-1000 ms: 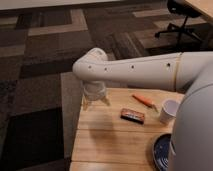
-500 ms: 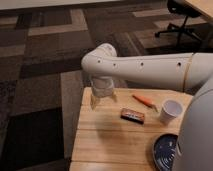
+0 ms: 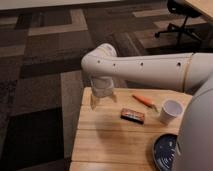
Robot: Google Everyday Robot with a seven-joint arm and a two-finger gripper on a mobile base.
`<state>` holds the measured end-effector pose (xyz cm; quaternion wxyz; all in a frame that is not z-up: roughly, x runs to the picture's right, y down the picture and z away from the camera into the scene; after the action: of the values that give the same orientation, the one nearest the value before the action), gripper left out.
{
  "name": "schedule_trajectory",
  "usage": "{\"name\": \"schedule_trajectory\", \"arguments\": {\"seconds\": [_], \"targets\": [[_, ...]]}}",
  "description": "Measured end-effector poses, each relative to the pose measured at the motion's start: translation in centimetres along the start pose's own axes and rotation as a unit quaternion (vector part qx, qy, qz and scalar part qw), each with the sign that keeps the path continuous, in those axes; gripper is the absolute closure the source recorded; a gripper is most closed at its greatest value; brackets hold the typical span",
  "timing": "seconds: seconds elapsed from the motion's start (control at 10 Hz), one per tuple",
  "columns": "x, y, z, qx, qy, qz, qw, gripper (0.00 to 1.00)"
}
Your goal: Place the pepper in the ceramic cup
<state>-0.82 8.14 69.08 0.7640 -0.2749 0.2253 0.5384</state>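
Observation:
The pepper (image 3: 144, 101) is a small orange-red tapered piece lying on the wooden table (image 3: 105, 140) at its far right. The ceramic cup (image 3: 170, 111) is a plain white cup standing upright just right of and nearer than the pepper. My gripper (image 3: 101, 101) hangs from the white arm above the table's far left corner, well left of the pepper and the cup. Nothing shows in it.
A dark rectangular bar with an orange edge (image 3: 132, 115) lies mid-table between gripper and cup. A dark blue round plate (image 3: 165, 151) sits at the near right. An office chair (image 3: 182, 22) stands on the carpet at far right.
The arm has swung to the right and a little farther away over the table's far left corner. The pepper, cup, bar and plate have not moved on the table.

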Motion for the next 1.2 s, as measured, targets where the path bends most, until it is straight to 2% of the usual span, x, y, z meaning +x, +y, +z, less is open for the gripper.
{"name": "schedule_trajectory", "arguments": {"seconds": [0.2,0.3,0.5,0.6,0.7,0.8,0.9,1.0,1.1,1.2], "targets": [[0.1,-1.5,0.5,0.005,0.022,-0.014,0.9997,0.35],[-0.2,-3.0,0.6,0.016,0.031,-0.023,0.9991,0.35],[-0.9,-4.2,0.5,0.025,0.034,-0.037,0.9984,0.35],[-1.6,-5.6,0.3,0.036,0.037,-0.072,0.9961,0.35],[-2.0,-7.2,0.2,0.039,0.035,-0.115,0.9919,0.35],[-1.9,-9.1,0.1,0.034,0.035,-0.172,0.9839,0.35],[-1.8,-10.1,0.0,0.031,0.037,-0.197,0.9791,0.35],[-1.4,-11.3,-0.1,0.021,0.043,-0.229,0.9722,0.35],[-0.9,-13.1,-0.3,0.009,0.05,-0.266,0.9628,0.35],[-0.8,-14.1,-0.4,0.001,0.052,-0.289,0.9558,0.35]]}}
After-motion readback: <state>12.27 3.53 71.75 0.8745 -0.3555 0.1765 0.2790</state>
